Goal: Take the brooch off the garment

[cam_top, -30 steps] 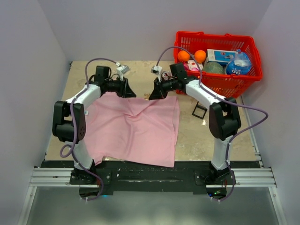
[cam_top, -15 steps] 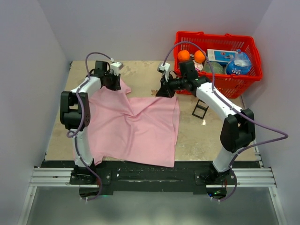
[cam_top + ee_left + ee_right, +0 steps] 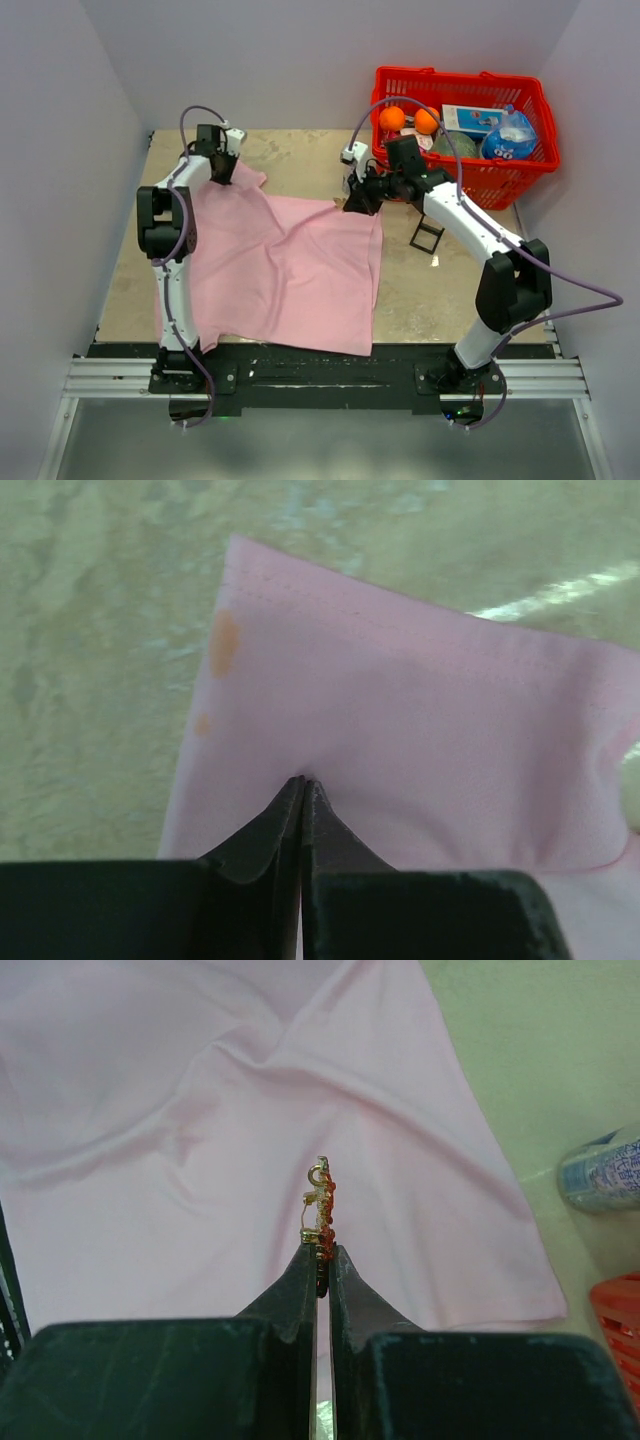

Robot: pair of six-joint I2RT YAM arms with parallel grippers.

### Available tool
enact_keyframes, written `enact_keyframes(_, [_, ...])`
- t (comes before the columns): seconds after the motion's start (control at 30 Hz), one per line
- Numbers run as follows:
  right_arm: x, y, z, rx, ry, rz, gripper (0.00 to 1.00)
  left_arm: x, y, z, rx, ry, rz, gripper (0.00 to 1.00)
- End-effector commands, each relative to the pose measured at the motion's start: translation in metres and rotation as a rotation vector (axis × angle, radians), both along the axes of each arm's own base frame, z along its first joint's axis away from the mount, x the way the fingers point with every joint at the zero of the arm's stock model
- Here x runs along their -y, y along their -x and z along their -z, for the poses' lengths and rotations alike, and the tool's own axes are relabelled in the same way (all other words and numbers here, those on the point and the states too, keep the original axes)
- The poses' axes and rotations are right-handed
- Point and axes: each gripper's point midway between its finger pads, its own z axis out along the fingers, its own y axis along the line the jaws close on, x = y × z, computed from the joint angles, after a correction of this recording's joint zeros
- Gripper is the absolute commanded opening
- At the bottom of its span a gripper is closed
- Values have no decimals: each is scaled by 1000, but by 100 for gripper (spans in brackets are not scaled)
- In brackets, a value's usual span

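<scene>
The pink garment (image 3: 285, 270) lies spread on the table between the arms. My left gripper (image 3: 222, 172) is shut on its far left corner, the jaws pinching a peak of pink cloth (image 3: 420, 730); two orange stains mark the cloth near its edge. My right gripper (image 3: 352, 203) is at the garment's far right corner and is shut on the brooch (image 3: 320, 1205), a small gold and red piece standing edge-on above the fingertips, with the garment (image 3: 200, 1140) below it. The printed patch is not in view.
A red basket (image 3: 520, 170) at the back right holds two orange fruits (image 3: 410, 119), a round grey-green melon-like thing and packets. A small black frame (image 3: 426, 235) lies on the table right of the garment. A bottle end (image 3: 602, 1172) shows in the right wrist view.
My left gripper has pulled the garment's corner back and to the left, flattening the cloth. My right gripper has moved right and slightly nearer along the far hem.
</scene>
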Motion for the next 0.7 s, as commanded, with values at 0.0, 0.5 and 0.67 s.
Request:
enact_keyframes(0.0, [14,-4,-17,67,21,23,0,-86,-10,6,5,-196,-159,5])
enact_keyframes(0.5, [103,-24,-4,162,286,228,0,-91,-55,-95,238,-8,-124,14])
enact_keyframes(0.67, [158,-6,9,246,533,237,0,-11,-24,-154,280,280,69,22])
